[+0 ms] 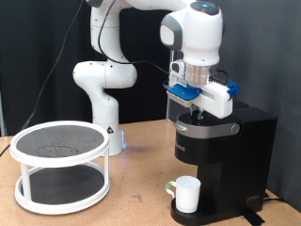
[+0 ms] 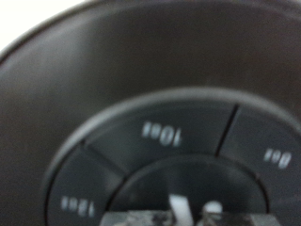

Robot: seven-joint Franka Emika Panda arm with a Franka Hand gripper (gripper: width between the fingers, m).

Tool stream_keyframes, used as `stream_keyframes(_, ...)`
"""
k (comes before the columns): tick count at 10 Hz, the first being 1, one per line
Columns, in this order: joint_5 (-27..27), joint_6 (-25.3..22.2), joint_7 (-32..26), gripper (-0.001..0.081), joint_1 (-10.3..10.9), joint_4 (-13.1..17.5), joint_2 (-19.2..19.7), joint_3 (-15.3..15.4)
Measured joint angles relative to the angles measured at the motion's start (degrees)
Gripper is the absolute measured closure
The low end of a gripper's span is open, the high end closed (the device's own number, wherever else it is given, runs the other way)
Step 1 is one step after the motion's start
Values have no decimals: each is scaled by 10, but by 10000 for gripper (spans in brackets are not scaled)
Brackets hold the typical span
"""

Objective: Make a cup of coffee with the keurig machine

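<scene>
Exterior view shows the gripper [image 1: 198,106] pressed down at the top of the keurig machine [image 1: 222,158], which stands upright near the tabletop's right edge, front facing the exterior view's left. Whether the fingers are apart or together cannot be told. The cup [image 1: 186,193] stands upright on the machine's drip base near the front edge, its handle toward the exterior view's left. A white two-tier round rack [image 1: 62,165] sits well apart toward the left edge, with bare tabletop [image 1: 141,188] between. The wrist view, blurred, shows the machine's round button panel [image 2: 160,155] marked 10oz.
</scene>
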Motion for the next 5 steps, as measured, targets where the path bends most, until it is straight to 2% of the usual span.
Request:
stream_keyframes(3,67,16,-76,806,-2,-36,-60,-10)
stream_keyframes(5,80,-9,-84,806,-4,-44,-97,-22)
